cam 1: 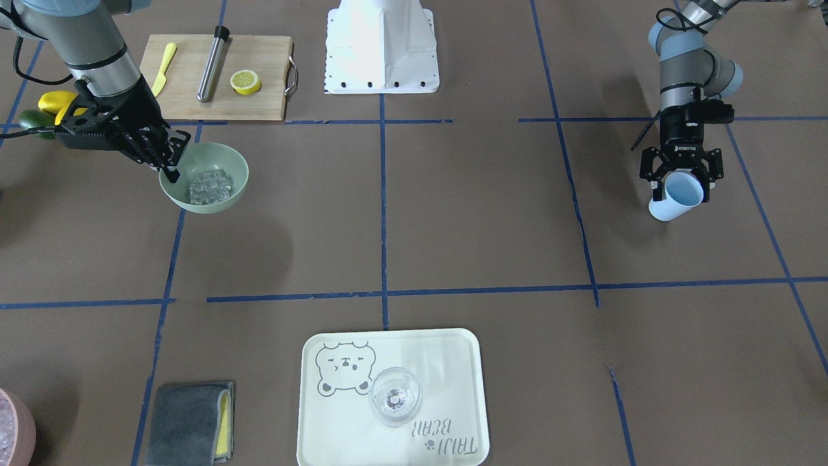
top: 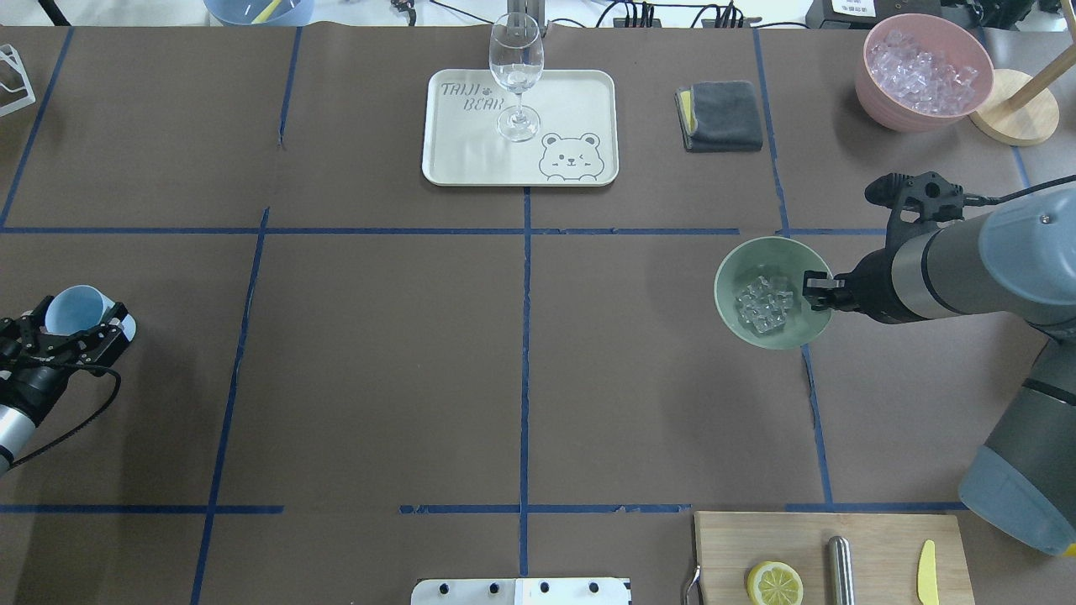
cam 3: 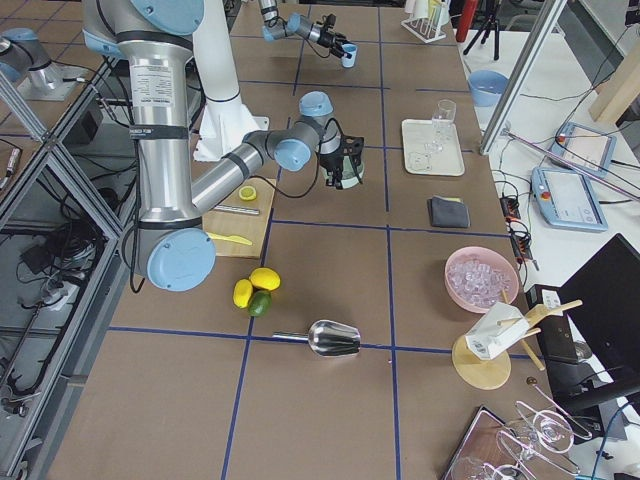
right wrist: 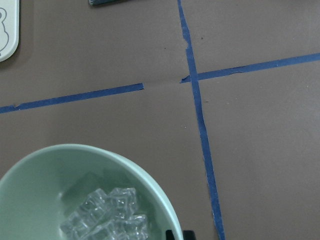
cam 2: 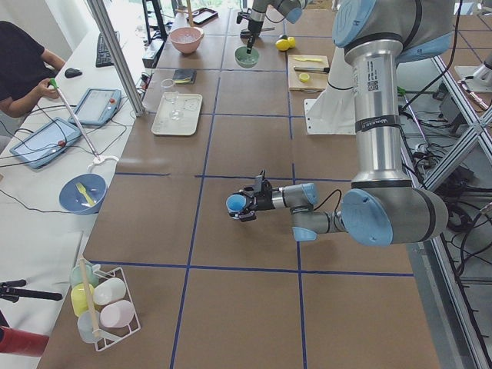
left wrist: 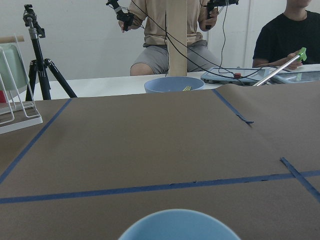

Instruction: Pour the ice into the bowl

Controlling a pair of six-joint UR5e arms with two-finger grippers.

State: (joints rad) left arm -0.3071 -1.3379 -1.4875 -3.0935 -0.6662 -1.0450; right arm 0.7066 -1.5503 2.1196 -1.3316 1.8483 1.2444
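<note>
The sage-green bowl [cam 1: 240, 163] holds a heap of clear ice [cam 1: 210, 185] and is over my right side of the table. My right gripper [cam 1: 172, 172] is shut on the bowl's rim [top: 728, 267], also seen in the right wrist view [right wrist: 50, 155] with the ice [right wrist: 107, 217]. The bowl is lifted off the table. My left gripper [cam 1: 682, 189] is open around a light blue cup [top: 74, 306], tilted on its side, mouth away from me. The cup looks empty; only its rim [left wrist: 175, 227] shows in the left wrist view.
A pink bowl of ice [top: 923, 71] stands at the far right. A tray [top: 580, 101] with a wine glass [top: 515, 71] and a grey cloth [top: 721, 115] lie at the far side. A cutting board [cam 1: 259, 58] with lemon half, metal rod and knife lies near my base.
</note>
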